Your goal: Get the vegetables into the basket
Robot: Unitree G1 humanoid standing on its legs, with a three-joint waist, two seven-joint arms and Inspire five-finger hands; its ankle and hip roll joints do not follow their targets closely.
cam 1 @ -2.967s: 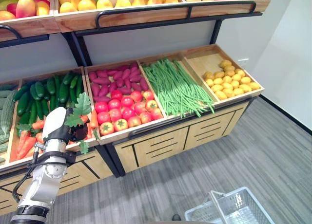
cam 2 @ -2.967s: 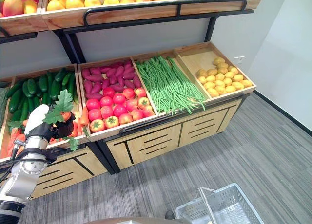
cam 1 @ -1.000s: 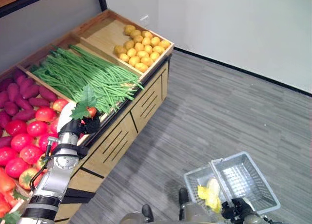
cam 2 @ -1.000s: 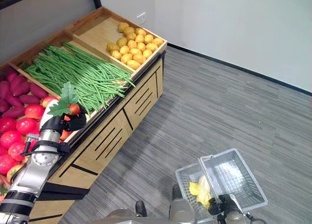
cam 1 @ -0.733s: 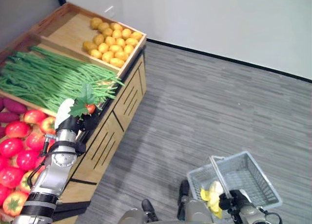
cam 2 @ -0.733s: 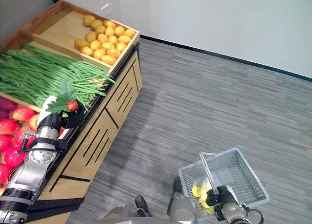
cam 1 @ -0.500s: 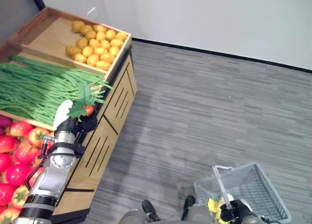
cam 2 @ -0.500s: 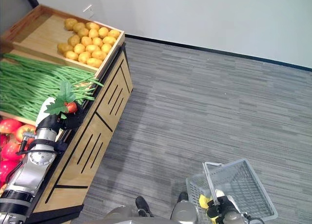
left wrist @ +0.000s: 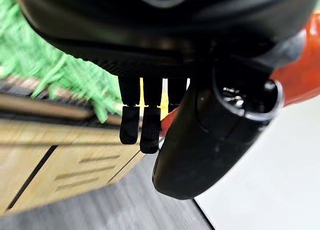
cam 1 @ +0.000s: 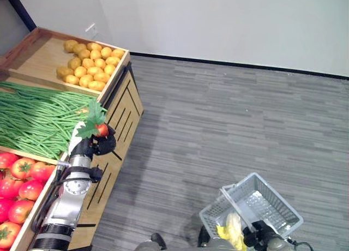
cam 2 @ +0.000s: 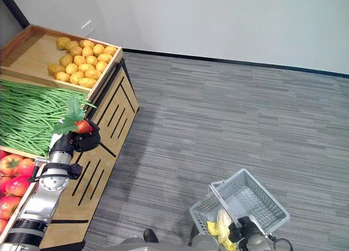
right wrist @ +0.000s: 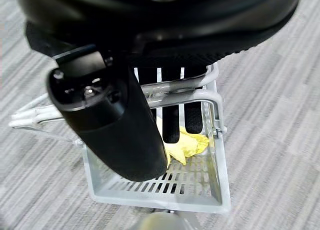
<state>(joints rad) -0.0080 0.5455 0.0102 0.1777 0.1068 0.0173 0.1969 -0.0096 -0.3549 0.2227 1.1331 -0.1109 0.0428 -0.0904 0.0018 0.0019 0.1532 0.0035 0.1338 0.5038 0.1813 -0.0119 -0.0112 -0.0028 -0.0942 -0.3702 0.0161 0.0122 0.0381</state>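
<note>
My left hand (cam 1: 87, 146) is shut on an orange carrot (cam 1: 102, 130) with green leaves (cam 1: 90, 121), held up over the front edge of the produce stand. In the left wrist view the carrot (left wrist: 302, 72) shows behind the curled fingers (left wrist: 149, 132). A grey plastic basket (cam 1: 277, 196) hangs low over the floor. My right hand (cam 1: 260, 242) is shut on its handle (right wrist: 200, 95). A yellow vegetable (cam 1: 231, 230) lies inside the basket, seen again as the yellow vegetable (right wrist: 189, 142) in the right wrist view.
The wooden stand holds crates of small yellow produce (cam 1: 89, 65), green beans (cam 1: 35, 117) and red tomatoes (cam 1: 19, 177). Its slatted cabinet front (cam 1: 112, 147) faces open grey floor (cam 1: 229, 120). A white wall (cam 1: 218, 22) runs behind.
The camera has swung right along the stand, so the crates have slid left. My left hand keeps the carrot and my right hand keeps the basket, which has swung a little.
</note>
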